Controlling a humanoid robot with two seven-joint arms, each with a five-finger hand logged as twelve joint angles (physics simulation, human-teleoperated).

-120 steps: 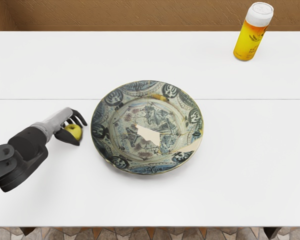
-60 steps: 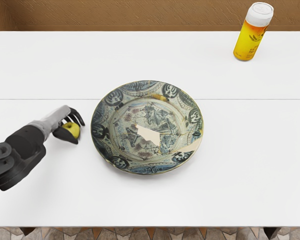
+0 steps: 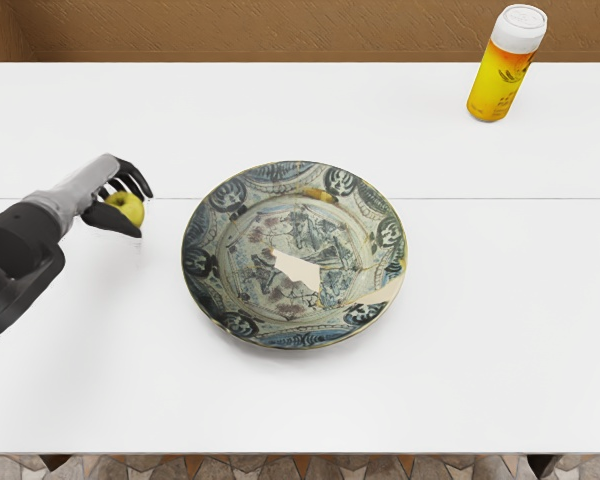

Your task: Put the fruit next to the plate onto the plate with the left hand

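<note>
Fruit point(image 3: 128, 207) first: small, yellow, and sitting right in the left hand point(image 3: 118, 197). Dark fingers point(image 3: 135, 181) curl over its top and the thumb tucks in under it, so that's a firm grip on the fruit. The arm comes in from the left edge, its grey forearm point(image 3: 68, 198) slanting up to the wrist. Off to the hand's right lies the patterned plate point(image 3: 195, 262). A strip of white table point(image 3: 480, 330) shows between the fingertips and the plate's near rim, so fruit and plate are apart, not touching. Whether the fruit is clear of the tabletop, can't say from this angle. Well beyond the plate from the hand, at the far right, an orange can point(image 3: 505, 65) stands upright.
</note>
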